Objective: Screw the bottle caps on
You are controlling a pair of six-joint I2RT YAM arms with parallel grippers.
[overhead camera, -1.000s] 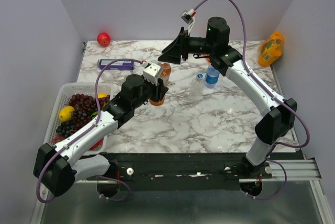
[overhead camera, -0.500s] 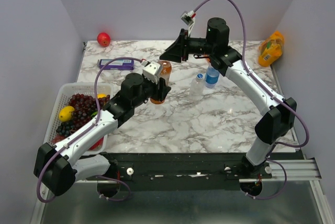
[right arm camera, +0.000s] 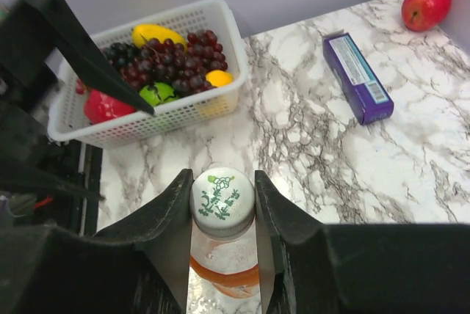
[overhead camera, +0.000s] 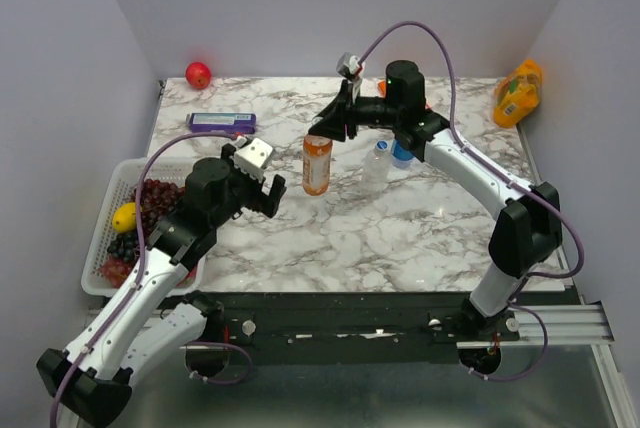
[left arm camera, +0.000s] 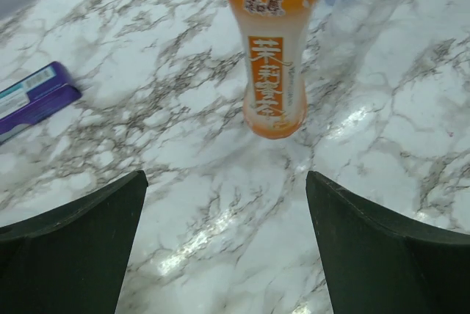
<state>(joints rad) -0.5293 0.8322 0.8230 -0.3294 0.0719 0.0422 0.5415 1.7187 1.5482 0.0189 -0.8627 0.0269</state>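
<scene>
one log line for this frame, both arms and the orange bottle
left jaws: open, apart from orange bottle | right jaws: shut on white cap atop that bottle | bottle: upright in the air above table

Orange bottle (overhead camera: 317, 166), white green-sprigged cap (right arm camera: 222, 195), grey-veined white marble table (overhead camera: 400, 238), purple box (overhead camera: 222, 122)

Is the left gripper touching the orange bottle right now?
Apart. The left wrist view shows the left gripper open, bare marble between its fingers and the orange bottle, which hangs from the right gripper beyond them.

Left end effector (overhead camera: 272, 192) released bottle (overhead camera: 317, 164); right end effector (overhead camera: 322, 134) clasped cap (right arm camera: 222, 195).
</scene>
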